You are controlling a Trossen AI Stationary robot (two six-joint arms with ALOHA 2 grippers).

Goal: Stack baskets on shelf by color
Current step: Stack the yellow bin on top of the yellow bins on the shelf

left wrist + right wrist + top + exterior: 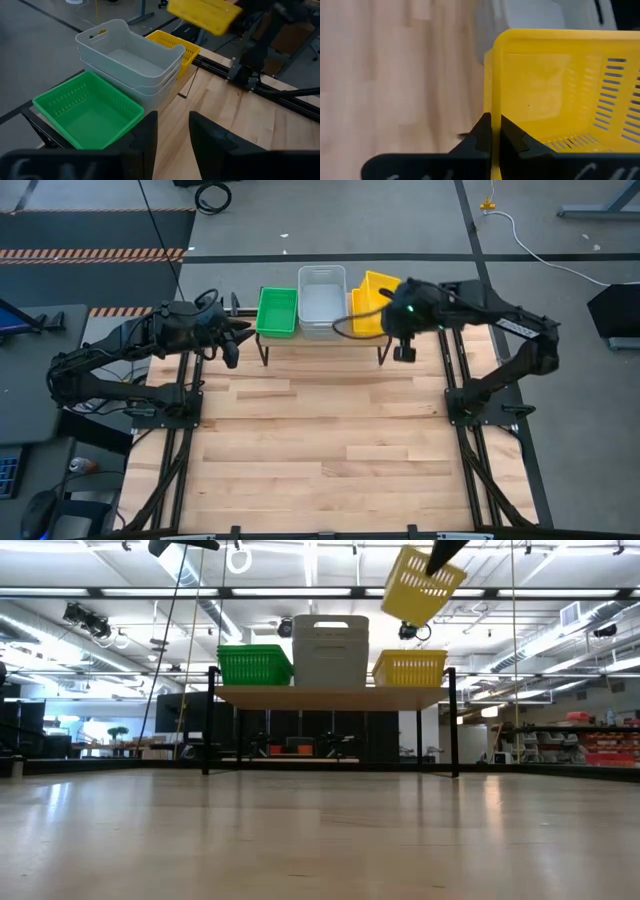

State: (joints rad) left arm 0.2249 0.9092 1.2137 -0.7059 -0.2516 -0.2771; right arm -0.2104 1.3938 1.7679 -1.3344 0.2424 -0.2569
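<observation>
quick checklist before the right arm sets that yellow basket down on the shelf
1. Grip: right gripper jaws pinch the held yellow basket by its rim: ok.
2. Basket level: it hangs tilted in the low view: not ok.
3. Over target: above the yellow basket on the shelf: ok.
4. Neighbour clearance: grey stack sits close beside: cannot tell.
5. Left gripper out of the way, near the green basket: ok.
6. Shelf level: ok.

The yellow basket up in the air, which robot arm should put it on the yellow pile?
The right arm, probably. The right gripper already pinches the rim of the tilted yellow plastic basket above the yellow stack on the wooden-topped shelf. The left gripper is open, empty, near the green basket.
</observation>
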